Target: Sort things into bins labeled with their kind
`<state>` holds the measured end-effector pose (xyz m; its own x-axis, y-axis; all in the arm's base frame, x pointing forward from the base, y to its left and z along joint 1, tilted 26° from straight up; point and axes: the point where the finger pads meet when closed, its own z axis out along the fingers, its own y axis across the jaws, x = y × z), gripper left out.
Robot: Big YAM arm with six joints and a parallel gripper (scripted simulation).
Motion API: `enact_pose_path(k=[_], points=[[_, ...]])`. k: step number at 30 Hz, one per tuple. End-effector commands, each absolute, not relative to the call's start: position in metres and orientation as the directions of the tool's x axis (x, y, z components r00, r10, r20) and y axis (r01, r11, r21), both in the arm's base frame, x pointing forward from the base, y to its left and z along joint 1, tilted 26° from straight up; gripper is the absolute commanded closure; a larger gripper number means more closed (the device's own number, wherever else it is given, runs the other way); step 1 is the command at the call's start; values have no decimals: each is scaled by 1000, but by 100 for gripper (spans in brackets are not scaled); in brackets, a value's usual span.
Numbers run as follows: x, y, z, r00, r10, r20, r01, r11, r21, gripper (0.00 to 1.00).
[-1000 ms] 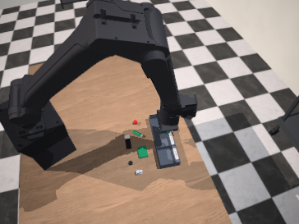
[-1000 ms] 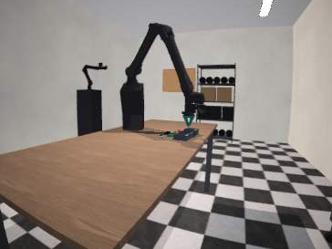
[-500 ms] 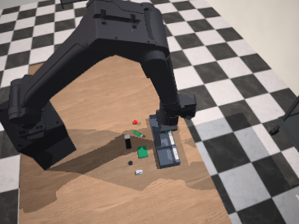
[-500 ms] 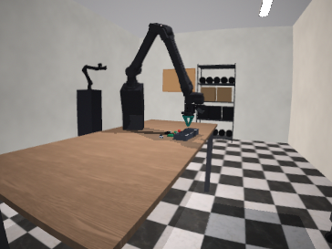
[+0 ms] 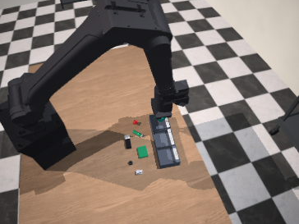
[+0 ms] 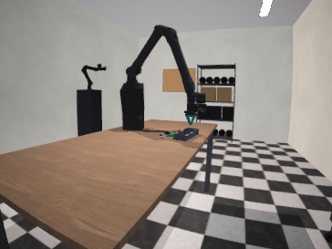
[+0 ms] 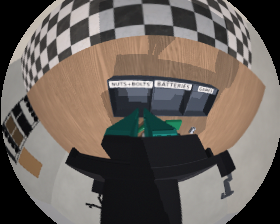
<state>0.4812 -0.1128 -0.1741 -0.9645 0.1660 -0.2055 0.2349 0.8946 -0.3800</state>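
Note:
A dark row of three labelled bins [image 5: 165, 142] lies on the wooden table near its right edge; it also shows in the side view [image 6: 187, 133] and the wrist view [image 7: 161, 97]. My gripper [image 5: 161, 118] [image 7: 141, 111] hangs a little above the far bin with its green fingers shut, and I see nothing between them. To the left of the bins lie a small red piece [image 5: 135, 121], a green cylinder [image 5: 137, 134], a black and white block [image 5: 128, 141], a flat green square [image 5: 142, 151], a tiny black piece [image 5: 130, 162] and a small white piece [image 5: 139, 172]. The labels read NUTS+BOLTS, BATTERIES and GAMES.
The arm's black base [image 5: 33, 128] stands at the table's left side. The table's right edge runs close beside the bins. A shelf rack [image 6: 216, 101] stands by the back wall, away from the table.

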Motion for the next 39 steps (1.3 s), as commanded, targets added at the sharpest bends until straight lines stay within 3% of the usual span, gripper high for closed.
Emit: enact_pose_path(k=[1,35,39], points=[[495,-93,-180,-958,181,-222,255,892,-374,92],[510,-92,-167,-949,189,-253,275,890,-365,92],[505,-106,-191,-952,192,-237,271,888,-371,92]])
